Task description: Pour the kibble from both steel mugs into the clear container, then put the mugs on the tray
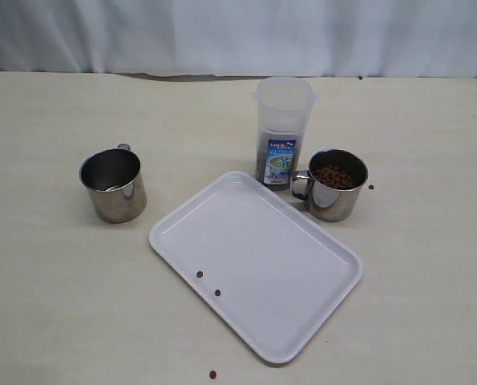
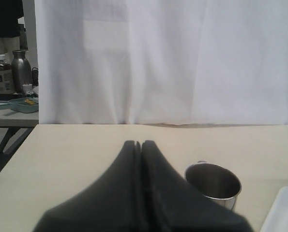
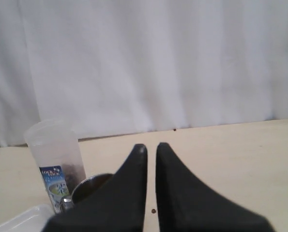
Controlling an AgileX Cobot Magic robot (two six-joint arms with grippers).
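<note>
**Taking stock from the remote desk**

I read the clock off the exterior view, with 12 o'clock toward the white curtain [image 1: 238,32]. The tray [image 1: 262,241] lies flat in the middle of the pale surface [image 1: 46,305], turned on the diagonal.

The clear container [image 1: 282,120] stands upright at 12 o'clock of the tray, just beyond its far corner. Something dark shows through its lower wall, and I cannot tell for certain what it is.

The right steel mug [image 1: 332,200] stands at about 2 o'clock of the tray, just beside the container. Its handle points to 9 o'clock, and I cannot tell whether the handle touches the container. This mug holds kibble [image 1: 334,176] well below the rim.

The left steel mug [image 1: 114,192] stands upright at 10 o'clock, apart from the tray, with its handle near 12 o'clock. Its inside shows only bare steel.

Two loose pellets [image 1: 200,274] lie on the tray near its 7 o'clock edge. Another lies on the surface at 6 o'clock past the near corner, and one more sits just at 3 o'clock of the right mug.

On my left wrist view, the left fingers [image 2: 136,147] are clenched flat together with nothing between them, above the surface. On my right wrist view, the right fingers [image 3: 142,151] are all but clenched, with only a thin slit between them, and they grip nothing.
</note>
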